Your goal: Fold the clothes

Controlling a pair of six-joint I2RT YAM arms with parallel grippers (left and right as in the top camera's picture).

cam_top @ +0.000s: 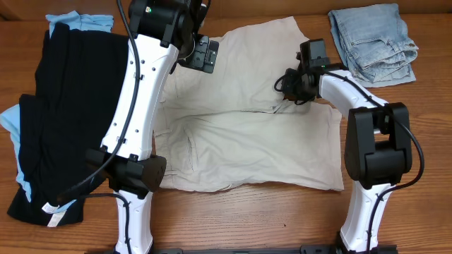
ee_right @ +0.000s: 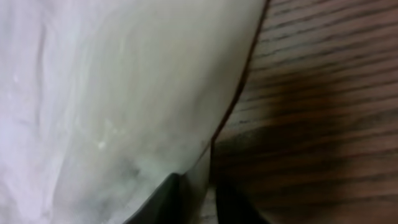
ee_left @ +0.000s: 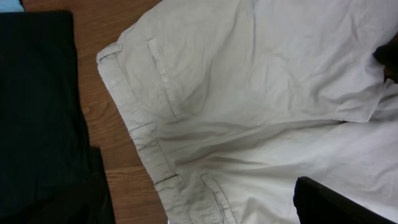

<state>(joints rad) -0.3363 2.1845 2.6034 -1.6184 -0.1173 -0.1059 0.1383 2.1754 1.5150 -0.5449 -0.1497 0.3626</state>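
Khaki shorts (cam_top: 247, 123) lie spread flat on the bench (cam_top: 282, 222). The right pincer (cam_top: 289, 94) pinches a leg hem, and the left pincer (cam_top: 205, 55) hangs spread above. Best to lift that hem low and carry it across without dragging wrinkles.

You've got khaki shorts (cam_top: 254, 134) in matt woven cotton, soft w/ light creases; black garment (cam_top: 70, 106) is matt cloth w/ fine ribs, jeans (cam_top: 374, 42) are faded denim, rougher weave. Table (cam_top: 247, 219) is wood-grain, smooth w/ a low sheen, & arm shells (cam_top: 141, 85) look like glossy white plastic w/ matt black joints
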